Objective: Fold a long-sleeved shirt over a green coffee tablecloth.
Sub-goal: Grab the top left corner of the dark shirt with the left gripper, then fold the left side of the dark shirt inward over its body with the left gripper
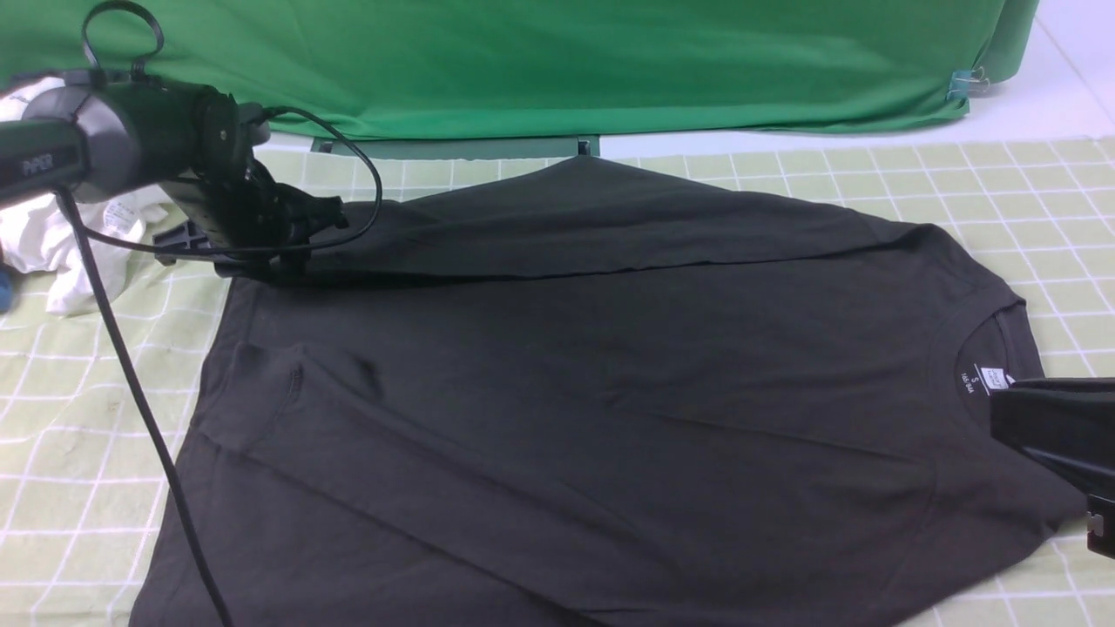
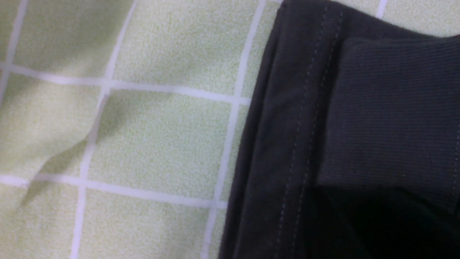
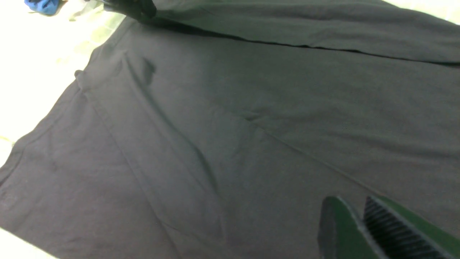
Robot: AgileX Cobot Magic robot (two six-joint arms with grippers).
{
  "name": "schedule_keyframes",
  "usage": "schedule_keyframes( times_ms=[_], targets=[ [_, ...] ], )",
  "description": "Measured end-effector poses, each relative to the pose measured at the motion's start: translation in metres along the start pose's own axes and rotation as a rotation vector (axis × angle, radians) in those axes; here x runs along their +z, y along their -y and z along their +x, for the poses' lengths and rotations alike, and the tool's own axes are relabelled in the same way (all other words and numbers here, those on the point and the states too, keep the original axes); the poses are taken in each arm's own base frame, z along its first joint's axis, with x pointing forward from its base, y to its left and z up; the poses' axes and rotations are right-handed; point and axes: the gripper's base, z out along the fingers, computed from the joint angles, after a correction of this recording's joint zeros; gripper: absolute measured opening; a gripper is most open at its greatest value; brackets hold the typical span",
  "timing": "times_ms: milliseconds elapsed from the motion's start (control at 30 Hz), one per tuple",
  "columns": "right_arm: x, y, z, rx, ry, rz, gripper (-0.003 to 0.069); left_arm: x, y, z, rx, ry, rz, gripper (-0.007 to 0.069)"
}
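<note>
Black shirt [image 1: 566, 374], one only, lies flat on the single pale green checked tablecloth [image 1: 1002, 192]. Its long axis runs side to side, collar at the robot's right and hem at its left, with the far sleeve folded across the body. Of the two grippers, the left gripper [image 1: 283, 239] sits at the far hem corner; whether it clamps the cloth I cannot tell. The right gripper [image 1: 1023, 418] hovers by the collar, fingers slightly apart and holding nothing. One white garment [image 1: 52, 244] lies off to the left.
</note>
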Motion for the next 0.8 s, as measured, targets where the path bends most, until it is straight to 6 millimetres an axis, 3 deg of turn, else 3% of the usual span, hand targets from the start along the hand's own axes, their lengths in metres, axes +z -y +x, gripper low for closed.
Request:
schedule_keyframes(
  times_ms=[67,133,300,500,667,733,800],
  targets=[
    [0.000,0.000,0.000,-0.001,0.000,0.000,0.0109,0.000,-0.001,0.000,0.015,-0.002,0.013,0.0060],
    [0.000,0.000,0.000,-0.001,0.001,0.000,0.0112,-0.002,0.000,-0.001,0.025,0.000,0.018,0.0031],
    [0.000,0.000,0.000,-0.001,0.001,0.000,0.0113,-0.014,0.000,-0.002,0.042,-0.010,0.020,0.0027],
    [0.000,0.000,0.000,-0.001,0.001,0.000,0.0119,-0.043,0.001,-0.009,0.072,0.024,0.033,0.0027],
    [0.000,0.000,0.000,-0.001,0.001,0.000,0.0121,-0.070,0.002,-0.006,0.115,-0.021,0.049,0.0027],
    [0.000,0.000,0.000,-0.001,0.002,0.000,0.0121,-0.094,0.001,-0.002,0.136,-0.066,0.055,0.0027],
    [0.000,0.000,0.000,-0.003,0.002,0.001,0.0121,-0.107,0.000,0.001,0.147,-0.081,0.056,0.0027]
  ],
)
